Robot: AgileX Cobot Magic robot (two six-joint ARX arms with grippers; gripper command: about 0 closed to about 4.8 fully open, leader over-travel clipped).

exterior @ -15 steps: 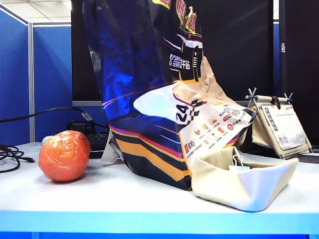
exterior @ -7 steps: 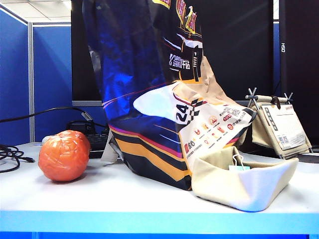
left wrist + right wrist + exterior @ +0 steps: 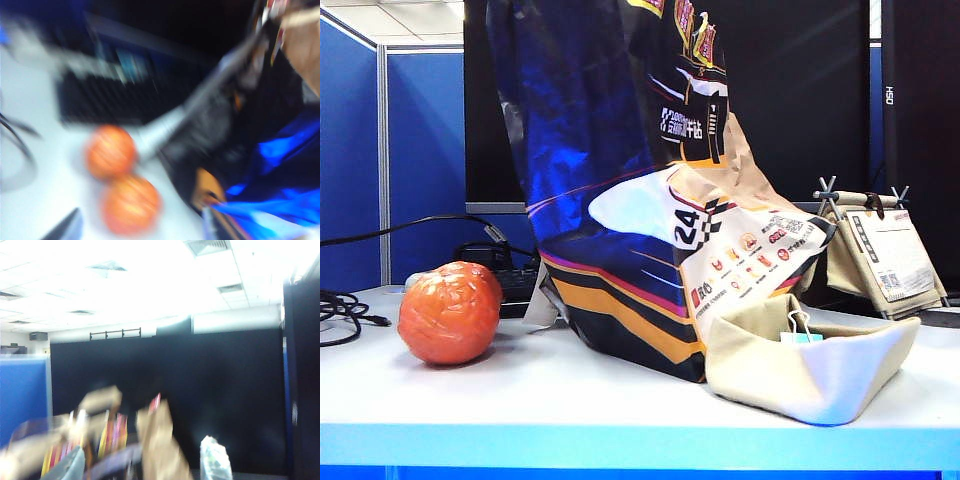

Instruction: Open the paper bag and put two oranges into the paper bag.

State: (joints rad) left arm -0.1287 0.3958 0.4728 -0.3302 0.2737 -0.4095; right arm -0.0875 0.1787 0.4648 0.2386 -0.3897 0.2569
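The paper bag is standing mid-table, nothing loaded yet — both oranges are lying together on the table beside it. Left gripper and right gripper are hovering wide apart, empty.

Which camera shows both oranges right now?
The left wrist view: both oranges lie side by side beside the paper bag, though blurred. The exterior view shows one orange with the other mostly hidden behind it; the right wrist view shows none.
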